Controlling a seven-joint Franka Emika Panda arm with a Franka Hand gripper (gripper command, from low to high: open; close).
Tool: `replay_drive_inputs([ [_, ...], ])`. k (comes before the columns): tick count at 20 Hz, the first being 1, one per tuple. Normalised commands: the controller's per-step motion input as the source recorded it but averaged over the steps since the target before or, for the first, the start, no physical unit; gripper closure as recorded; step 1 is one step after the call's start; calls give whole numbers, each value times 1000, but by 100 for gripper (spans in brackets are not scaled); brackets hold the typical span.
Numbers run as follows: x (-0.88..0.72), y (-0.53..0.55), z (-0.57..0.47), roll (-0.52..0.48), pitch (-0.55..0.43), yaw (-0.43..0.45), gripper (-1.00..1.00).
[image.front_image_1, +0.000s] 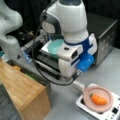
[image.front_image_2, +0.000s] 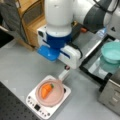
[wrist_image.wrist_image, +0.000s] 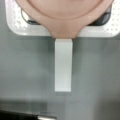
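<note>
Currently my hand (image.front_image_1: 78, 75), fully open, hovers above the pan (image.front_image_1: 98, 98) handle (wrist_image.wrist_image: 63, 65) on the cooker (image.front_image_2: 47, 101); an off-centre descent could tip out the carrot (image.front_image_2: 46, 90).

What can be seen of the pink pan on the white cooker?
The pink pan is round and shallow, matte like plastic, with a flat pale handle reaching out over the grey table. It sits level on the white cooker, and an orange carrot with a green top lies inside. The claw shows in part; the arm's wrist hangs above the handle, apart from it.
</note>
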Motion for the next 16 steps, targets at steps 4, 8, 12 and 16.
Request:
replay_drive_inputs([
  [4,595,15,-43,-184,126,171,-100],
  [8,476,25,-67,-199,146,182,-100],
  [12,374,21,-107,-232,145,195,-100],
  [16,361,-4,-110,-257,106,177,-100],
])
